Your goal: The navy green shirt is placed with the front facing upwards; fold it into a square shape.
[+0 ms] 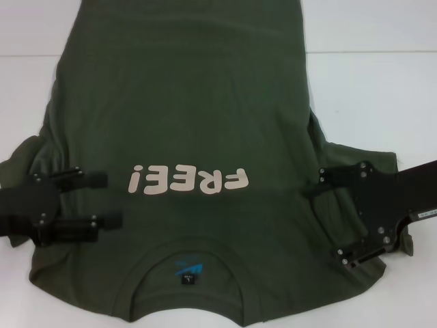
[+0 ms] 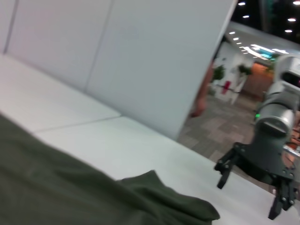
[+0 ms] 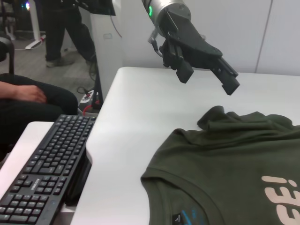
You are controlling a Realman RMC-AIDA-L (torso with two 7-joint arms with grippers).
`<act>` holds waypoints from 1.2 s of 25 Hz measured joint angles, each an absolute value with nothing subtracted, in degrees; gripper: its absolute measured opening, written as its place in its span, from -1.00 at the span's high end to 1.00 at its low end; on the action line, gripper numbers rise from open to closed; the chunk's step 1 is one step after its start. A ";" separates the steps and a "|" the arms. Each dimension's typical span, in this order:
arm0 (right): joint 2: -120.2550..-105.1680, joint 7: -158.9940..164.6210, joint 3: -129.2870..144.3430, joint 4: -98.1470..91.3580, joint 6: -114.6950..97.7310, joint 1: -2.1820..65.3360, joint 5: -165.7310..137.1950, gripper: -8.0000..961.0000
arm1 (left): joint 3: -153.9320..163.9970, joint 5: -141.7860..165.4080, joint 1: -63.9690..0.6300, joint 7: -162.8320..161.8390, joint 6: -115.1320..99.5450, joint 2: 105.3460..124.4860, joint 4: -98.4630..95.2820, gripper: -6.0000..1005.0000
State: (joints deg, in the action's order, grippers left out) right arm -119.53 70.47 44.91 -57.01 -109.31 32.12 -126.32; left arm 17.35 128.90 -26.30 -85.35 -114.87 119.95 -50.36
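Meanwhile the navy green shirt (image 1: 191,123) lay flat, lettering up, on the white table (image 1: 382,82); the left gripper (image 1: 109,199) hovered spread above its left sleeve, the right gripper (image 1: 321,222) spread over the right.

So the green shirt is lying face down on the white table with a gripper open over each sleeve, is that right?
Not quite. The navy green shirt lies face up: the head view shows its "FREE!" lettering and neck label. The rest holds: it is on the white table, with the left gripper and right gripper open over the sleeves.
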 joint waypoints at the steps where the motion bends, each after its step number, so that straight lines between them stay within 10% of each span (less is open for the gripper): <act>1: -119.52 70.47 44.82 -57.09 -109.15 32.07 -126.31 -0.97 | 17.42 129.05 -26.27 -88.23 -114.86 120.28 -52.20 -0.85; 10: -119.08 70.49 44.84 -57.30 -106.29 31.91 -126.42 -0.97 | 21.85 130.47 -25.06 -112.02 -113.91 122.39 -68.90 -0.85; 30: -119.19 72.56 45.09 -58.82 -105.41 33.17 -127.18 -0.97 | 25.88 152.44 -28.39 -136.32 -106.51 119.00 -74.12 -0.85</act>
State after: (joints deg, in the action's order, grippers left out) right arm -119.19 72.56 45.09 -58.82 -105.41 33.17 -127.18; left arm 25.88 152.44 -28.39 -136.32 -106.51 119.00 -74.12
